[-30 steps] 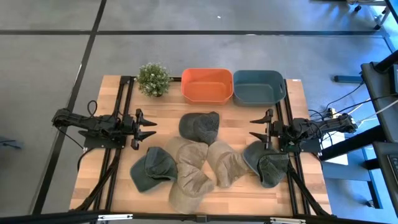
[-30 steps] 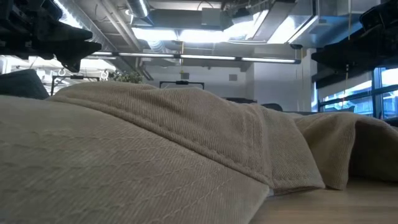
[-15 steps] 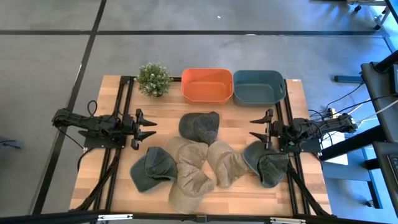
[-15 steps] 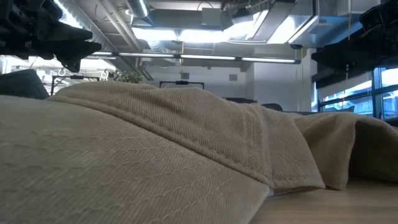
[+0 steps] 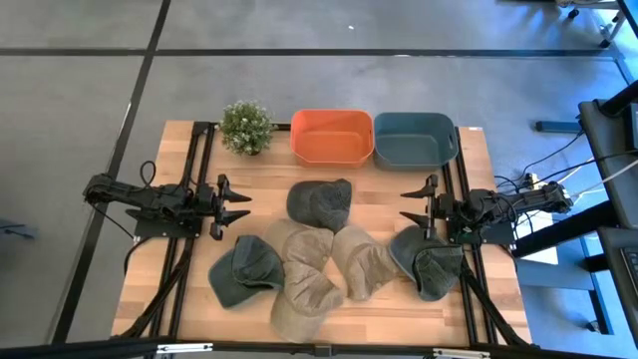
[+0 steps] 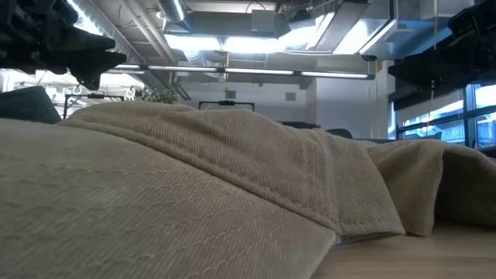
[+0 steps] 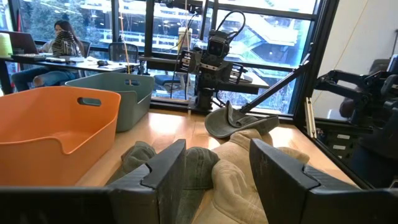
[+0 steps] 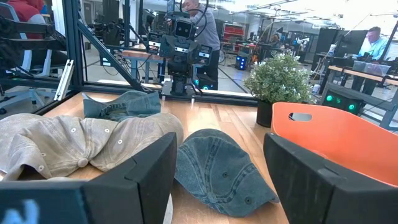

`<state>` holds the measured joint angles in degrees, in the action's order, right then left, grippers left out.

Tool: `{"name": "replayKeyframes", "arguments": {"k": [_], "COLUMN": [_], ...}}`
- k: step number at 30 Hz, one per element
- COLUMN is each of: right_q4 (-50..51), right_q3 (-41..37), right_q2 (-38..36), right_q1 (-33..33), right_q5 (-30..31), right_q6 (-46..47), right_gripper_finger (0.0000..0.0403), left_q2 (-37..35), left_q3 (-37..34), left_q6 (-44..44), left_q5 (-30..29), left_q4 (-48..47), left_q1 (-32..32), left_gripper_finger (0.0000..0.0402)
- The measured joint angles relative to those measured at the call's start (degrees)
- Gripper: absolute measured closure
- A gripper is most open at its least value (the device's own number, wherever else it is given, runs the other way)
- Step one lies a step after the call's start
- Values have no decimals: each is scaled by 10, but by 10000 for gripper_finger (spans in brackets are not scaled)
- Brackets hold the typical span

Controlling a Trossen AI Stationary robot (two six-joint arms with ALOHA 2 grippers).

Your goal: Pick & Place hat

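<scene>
I see left pincer (image 5: 242, 204) partly open, empty, hovering over surface (image 5: 189, 299) at its left side. Right pincer (image 5: 408, 205) partly open, empty, at opposite side, facing it. Dark denim hat (image 5: 320, 202) lies between both pincers, flat on surface. Tan hats (image 5: 317, 267) heaped just below that gap. Green hat (image 5: 243, 271) near left pincer. Orange bin (image 5: 331, 136) and teal bin (image 5: 414, 139) beyond pincers.

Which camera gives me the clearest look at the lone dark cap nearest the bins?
The right wrist view: the dark cap lies whole and unblocked ahead. The high view shows it smaller from above, the left wrist view only part of it, and a tan cap hides it in the low view.
</scene>
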<state>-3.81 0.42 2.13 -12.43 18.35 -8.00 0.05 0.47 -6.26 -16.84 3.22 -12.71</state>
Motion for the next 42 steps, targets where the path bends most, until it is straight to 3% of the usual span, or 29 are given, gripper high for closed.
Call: {"name": "replayKeyframes", "arguments": {"k": [35,42], "right_q4": [0,-2], "right_q3": [0,0], "right_q2": [0,0], "right_q1": [0,0], "right_q5": [0,-4], "right_q6": [0,121], "right_gripper_finger": [162,162], "left_q2": [0,0], "left_q3": [0,0], "left_q6": [0,0], "left_q5": [0,0], "left_q4": [0,0], "left_q1": [0,0], "left_gripper_finger": [229,229]}}
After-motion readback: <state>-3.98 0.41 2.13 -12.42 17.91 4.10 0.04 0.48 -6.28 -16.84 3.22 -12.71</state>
